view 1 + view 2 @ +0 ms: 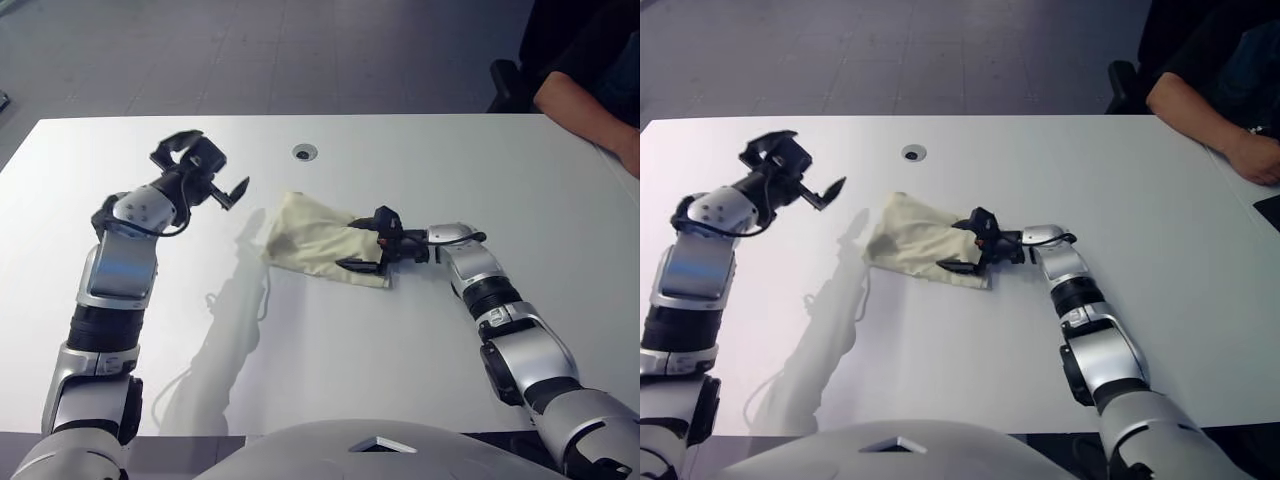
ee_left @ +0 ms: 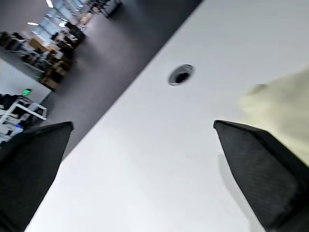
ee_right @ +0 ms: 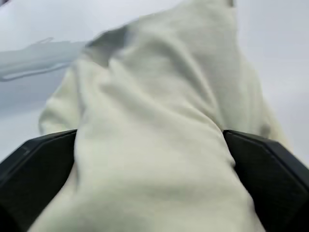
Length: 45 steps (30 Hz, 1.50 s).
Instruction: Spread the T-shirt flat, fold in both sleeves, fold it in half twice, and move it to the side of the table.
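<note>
T-shirt [image 1: 310, 235] sits bunched mid-desk [image 1: 450, 160], a bit toward the far edge. Long axis runs diagonally, far-left to near-right. Right gripper [image 1: 368, 240] is at the near-right end, fingers wide apart and straddling the cloth, fabric bulging between them. I don't read it as clamped. Left gripper [image 1: 212, 172] hangs above the desk just off the shirt's left end, spread open and empty. Right arm is the nearer one; I judge spreading needs each gripper pulling outward along that diagonal.
</note>
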Each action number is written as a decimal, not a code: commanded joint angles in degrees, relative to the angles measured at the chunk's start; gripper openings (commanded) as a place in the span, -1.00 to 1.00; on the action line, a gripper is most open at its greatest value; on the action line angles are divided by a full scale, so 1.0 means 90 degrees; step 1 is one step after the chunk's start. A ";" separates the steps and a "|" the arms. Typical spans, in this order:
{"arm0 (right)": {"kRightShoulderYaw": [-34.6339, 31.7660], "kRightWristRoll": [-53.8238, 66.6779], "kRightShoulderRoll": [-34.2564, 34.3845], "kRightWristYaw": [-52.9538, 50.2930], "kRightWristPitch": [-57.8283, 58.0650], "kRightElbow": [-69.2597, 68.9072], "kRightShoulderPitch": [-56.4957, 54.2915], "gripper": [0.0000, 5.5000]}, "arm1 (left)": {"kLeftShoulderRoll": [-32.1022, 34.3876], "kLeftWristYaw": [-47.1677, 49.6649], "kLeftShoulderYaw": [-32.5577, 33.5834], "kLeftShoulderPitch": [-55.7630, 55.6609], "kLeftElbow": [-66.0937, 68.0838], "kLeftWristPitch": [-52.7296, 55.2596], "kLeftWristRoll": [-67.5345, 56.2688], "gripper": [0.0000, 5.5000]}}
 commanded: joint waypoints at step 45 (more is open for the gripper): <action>-0.2579 0.1566 0.0390 -0.7856 0.6317 -0.9288 0.2188 0.96 | -0.2792 0.2701 0.1471 0.0503 -0.3392 0.3028 -0.1124 0.96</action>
